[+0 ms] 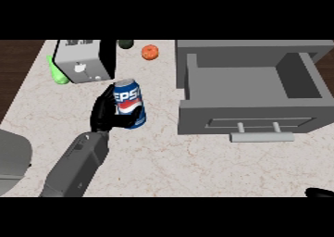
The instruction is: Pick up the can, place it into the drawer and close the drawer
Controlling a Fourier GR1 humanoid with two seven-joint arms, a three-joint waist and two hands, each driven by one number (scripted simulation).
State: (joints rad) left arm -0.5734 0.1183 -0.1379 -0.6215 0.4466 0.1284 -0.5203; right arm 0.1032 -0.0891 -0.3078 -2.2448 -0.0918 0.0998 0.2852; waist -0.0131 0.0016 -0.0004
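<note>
Already the left hand has its fingers curled round the can, left of the open drawer. Judging by this, carrying it over, releasing it inside and shutting the drawer remain. The right hand barely shows at the lower edge; I cannot tell its state. A toaster, an orange fruit and a green item sit behind on the counter, clear of the path.

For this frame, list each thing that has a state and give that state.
can: off the drawer, tilted, held in the left hand
left hand: fingers curled round the can
drawer: pulled open, nothing inside
right hand: only a tip at the lower right edge; fingers not readable
toaster: upright, slots up
</note>
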